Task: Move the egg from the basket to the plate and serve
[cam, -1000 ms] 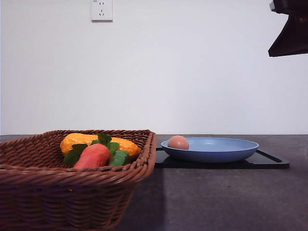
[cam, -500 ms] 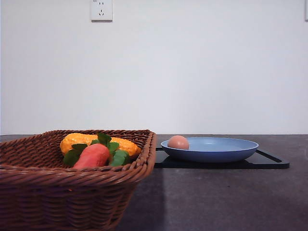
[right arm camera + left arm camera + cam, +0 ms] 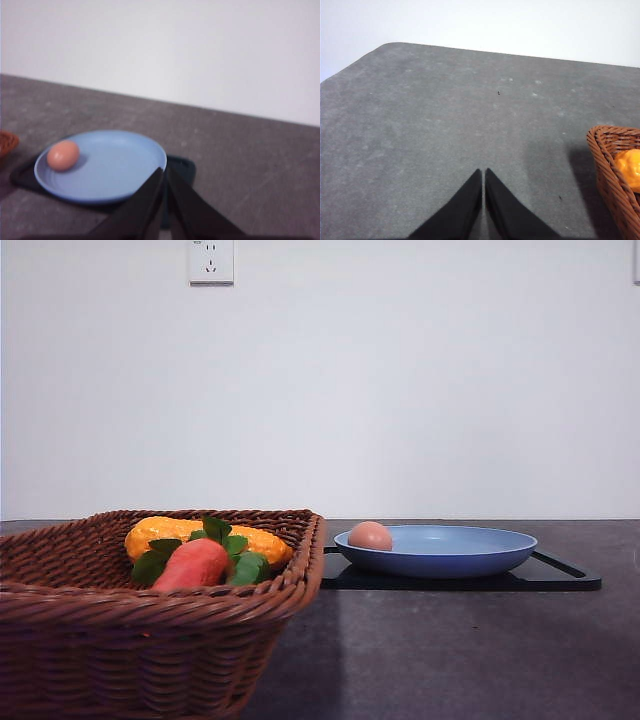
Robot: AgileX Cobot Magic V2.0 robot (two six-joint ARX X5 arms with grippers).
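Only the right gripper has moved since half a second ago: egg [image 3: 370, 535] on plate [image 3: 440, 550], right of basket [image 3: 150, 640]; both pincers [image 3: 483, 172] [image 3: 164, 172] together.

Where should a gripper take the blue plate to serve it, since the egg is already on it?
Probably the plate's raised rim on the robot's right, coming in from that side. The egg sits near the left edge, so that stretch of rim is bare, and the lip overhangs the black tray, leaving room for a finger beneath. Keep it level so the egg does not roll.
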